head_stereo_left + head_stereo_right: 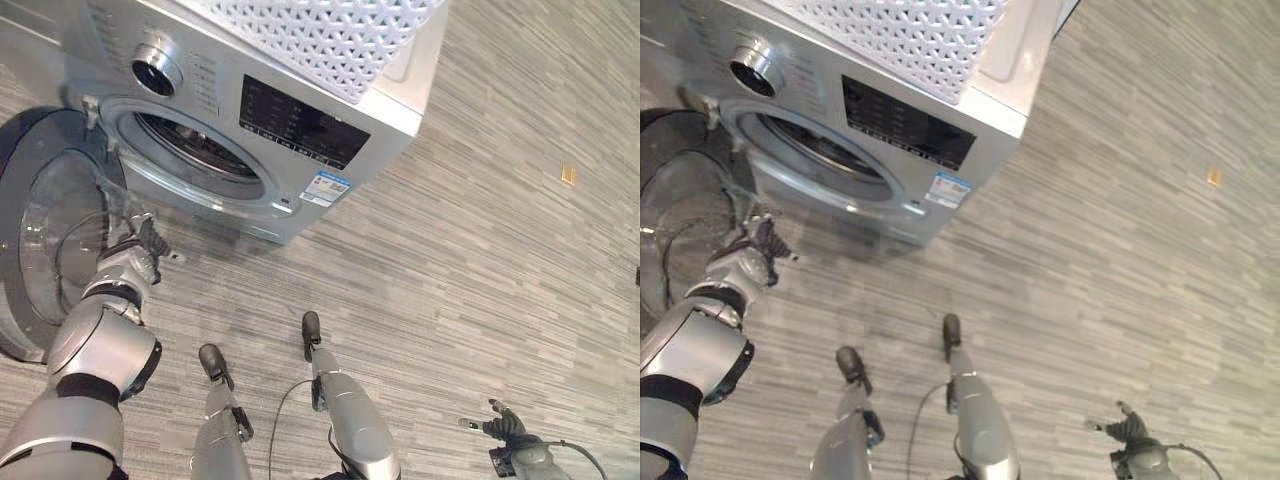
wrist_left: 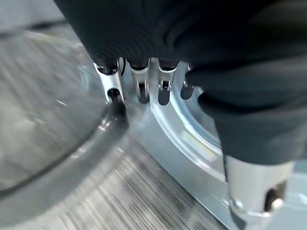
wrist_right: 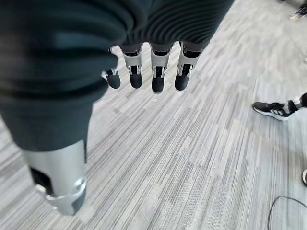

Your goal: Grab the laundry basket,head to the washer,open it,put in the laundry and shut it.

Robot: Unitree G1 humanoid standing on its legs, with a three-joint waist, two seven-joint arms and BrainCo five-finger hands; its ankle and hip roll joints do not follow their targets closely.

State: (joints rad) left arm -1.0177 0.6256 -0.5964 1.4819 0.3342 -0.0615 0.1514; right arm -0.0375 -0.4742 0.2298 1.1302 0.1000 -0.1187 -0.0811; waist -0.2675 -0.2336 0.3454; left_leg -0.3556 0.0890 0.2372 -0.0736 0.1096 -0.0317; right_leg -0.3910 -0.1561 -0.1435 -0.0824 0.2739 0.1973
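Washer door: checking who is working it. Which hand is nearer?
Left. The left hand is at the open washer door; the right hand hangs over bare floor, well away.

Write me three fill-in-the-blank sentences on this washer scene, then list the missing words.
1. The washer door stands ____.
2. The white basket sits on ____ of the washer.
3. The left robot hand is at the ____.

Missing words: open; top; door
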